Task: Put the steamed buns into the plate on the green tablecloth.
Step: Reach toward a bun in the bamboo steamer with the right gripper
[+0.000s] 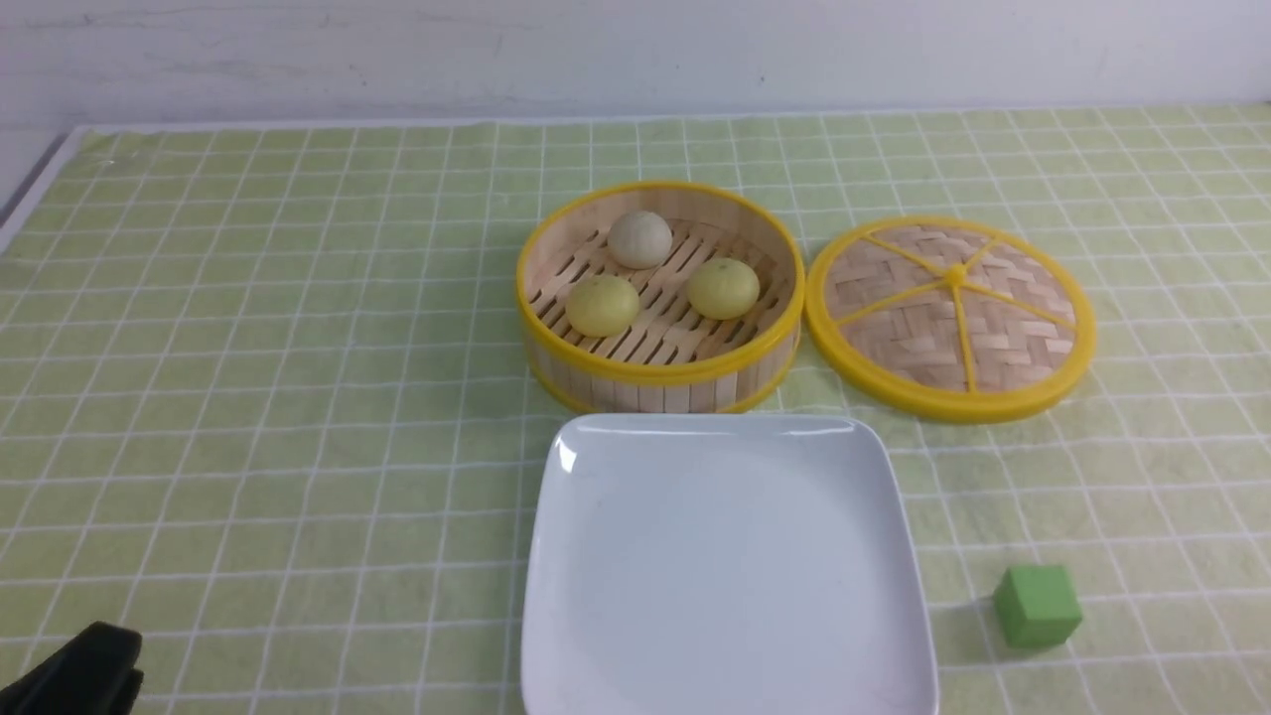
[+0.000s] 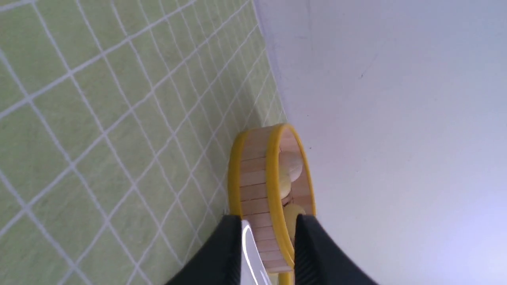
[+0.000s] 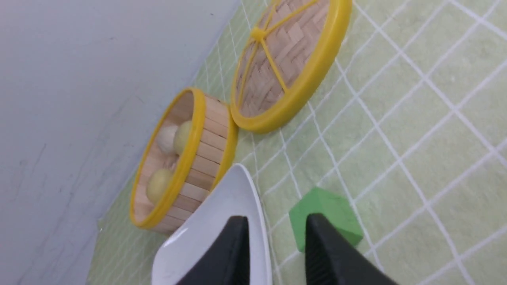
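left arm (image 1: 77,677) is raised at near left, jaws apart, empty.

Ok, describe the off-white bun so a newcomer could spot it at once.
Find the round yellow-rimmed bamboo steamer behind the white plate. Of the three buns on its slats, take the off-white bun farthest from the plate. It alone is pale beige, unlike the two yellow buns.

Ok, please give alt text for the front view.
Three steamed buns sit in an open bamboo steamer basket on a green tablecloth, behind an empty white square plate. The woven lid lies right of the basket, a green cube right of the plate.
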Action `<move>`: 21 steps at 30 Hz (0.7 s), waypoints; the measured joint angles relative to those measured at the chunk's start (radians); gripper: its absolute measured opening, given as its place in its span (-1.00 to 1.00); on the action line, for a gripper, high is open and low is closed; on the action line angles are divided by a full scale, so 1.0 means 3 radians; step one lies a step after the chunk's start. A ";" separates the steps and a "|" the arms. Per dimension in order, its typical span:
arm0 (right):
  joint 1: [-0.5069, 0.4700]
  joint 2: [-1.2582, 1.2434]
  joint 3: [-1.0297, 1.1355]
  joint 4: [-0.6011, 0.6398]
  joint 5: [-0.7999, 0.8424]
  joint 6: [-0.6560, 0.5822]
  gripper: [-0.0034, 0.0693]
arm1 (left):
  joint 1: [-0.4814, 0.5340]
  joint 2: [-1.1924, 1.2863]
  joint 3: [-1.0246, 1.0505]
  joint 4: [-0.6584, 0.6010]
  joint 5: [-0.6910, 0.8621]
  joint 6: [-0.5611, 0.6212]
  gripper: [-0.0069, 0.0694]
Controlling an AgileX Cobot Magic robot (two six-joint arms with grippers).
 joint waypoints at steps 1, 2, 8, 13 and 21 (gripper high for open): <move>0.0000 0.0037 -0.0173 -0.0125 0.0010 -0.0082 -0.49 | 0.0000 0.0000 -0.0160 0.0064 0.0098 0.0128 -0.33; 0.0000 0.0050 -0.0212 -0.0125 0.0015 -0.0082 -0.49 | 0.0000 0.0004 -0.0196 0.0093 0.0119 0.0182 -0.35; 0.0000 0.1268 -0.1573 -0.1478 0.1195 -0.0407 -0.94 | -0.0013 0.1081 -0.1406 0.0704 0.1449 0.0952 -0.81; 0.0000 0.2484 -0.2012 -0.1289 0.1898 -0.0818 -0.94 | -0.0014 0.2130 -0.1853 0.0841 0.2284 0.1562 -0.81; 0.0441 0.3984 -0.2710 0.0347 0.1871 -0.2862 -0.72 | -0.0016 0.3075 -0.2061 0.0384 0.2276 0.2433 -0.81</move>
